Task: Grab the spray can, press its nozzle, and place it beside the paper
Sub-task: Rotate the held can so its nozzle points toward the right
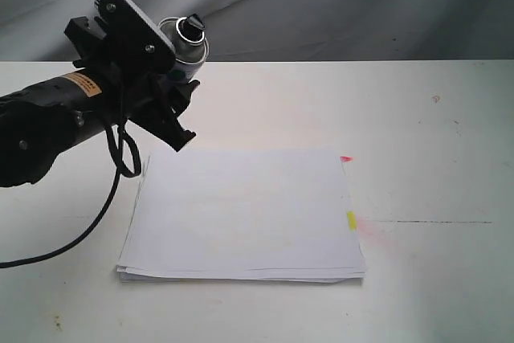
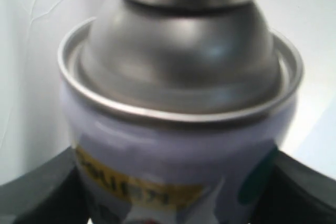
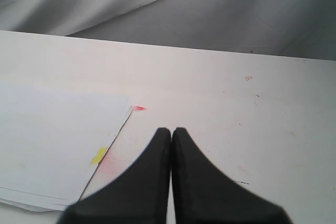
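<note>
The spray can is held up in the air above the table's far left, tilted, with its silver dome and black nozzle showing past the gripper body. My left gripper is shut on the can's white body. In the left wrist view the spray can fills the picture between the two dark fingers. The paper lies flat in the middle of the table, below and to the right of the can. My right gripper is shut and empty, hovering to the right of the paper.
A black cable hangs from the left arm down to the white table beside the paper's left edge. Pink and yellow tabs mark the paper's right edge. Grey cloth hangs behind the table.
</note>
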### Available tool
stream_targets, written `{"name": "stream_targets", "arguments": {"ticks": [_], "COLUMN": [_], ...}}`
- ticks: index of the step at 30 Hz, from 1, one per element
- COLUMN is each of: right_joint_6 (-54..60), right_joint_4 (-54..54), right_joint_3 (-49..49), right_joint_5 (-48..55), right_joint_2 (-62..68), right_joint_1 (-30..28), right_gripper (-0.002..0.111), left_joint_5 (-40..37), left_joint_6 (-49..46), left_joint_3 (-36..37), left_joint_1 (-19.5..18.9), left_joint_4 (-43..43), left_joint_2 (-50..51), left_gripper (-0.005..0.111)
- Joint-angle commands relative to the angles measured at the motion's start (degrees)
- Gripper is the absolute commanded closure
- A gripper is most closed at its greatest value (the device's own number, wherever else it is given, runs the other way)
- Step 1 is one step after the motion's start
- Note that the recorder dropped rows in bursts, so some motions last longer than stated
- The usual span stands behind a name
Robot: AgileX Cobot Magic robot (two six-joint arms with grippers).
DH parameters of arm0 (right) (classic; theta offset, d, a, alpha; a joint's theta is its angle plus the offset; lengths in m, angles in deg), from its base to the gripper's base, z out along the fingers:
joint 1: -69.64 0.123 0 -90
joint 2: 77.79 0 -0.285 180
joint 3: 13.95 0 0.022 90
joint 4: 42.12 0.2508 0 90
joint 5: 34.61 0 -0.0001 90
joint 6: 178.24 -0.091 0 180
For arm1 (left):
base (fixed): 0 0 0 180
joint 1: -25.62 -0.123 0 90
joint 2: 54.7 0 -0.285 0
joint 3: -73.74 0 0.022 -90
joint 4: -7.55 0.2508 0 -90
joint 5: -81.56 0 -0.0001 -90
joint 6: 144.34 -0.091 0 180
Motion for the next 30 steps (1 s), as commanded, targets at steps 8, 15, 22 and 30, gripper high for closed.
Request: {"name": "stream_targets", "arguments": {"ticks": [8,15,22,30], "right_joint_6": [-0.2,-0.2,-0.2,-0.2], "right_joint_4": [0.2,0.2,0.2,0.2], "right_joint_3": [-0.2,-0.2,-0.2,-0.2], "right_joint_5": [0.0,0.0,0.0,0.0], "right_joint_2": [-0.1,-0.1,-0.1,-0.1], "right_joint_1": [-0.1,-0.1,-0.1,-0.1], "right_gripper": [0.108,0.108,0.108,0.108], "left_joint_5": [12.6,18.0,18.0,24.3], "left_joint_6": [7.6,2.2,-0.8,-14.3], "left_joint_3": [4.2,6.3,6.3,6.3], "left_joint_1": [0.3,-0.4,-0.4,-0.4], "left_joint_4": [16.3,15.1,16.0,14.3], "left_joint_2": [2.4,7.6,8.7,8.7], "left_gripper": [0.107,0.107,0.107,0.107]}}
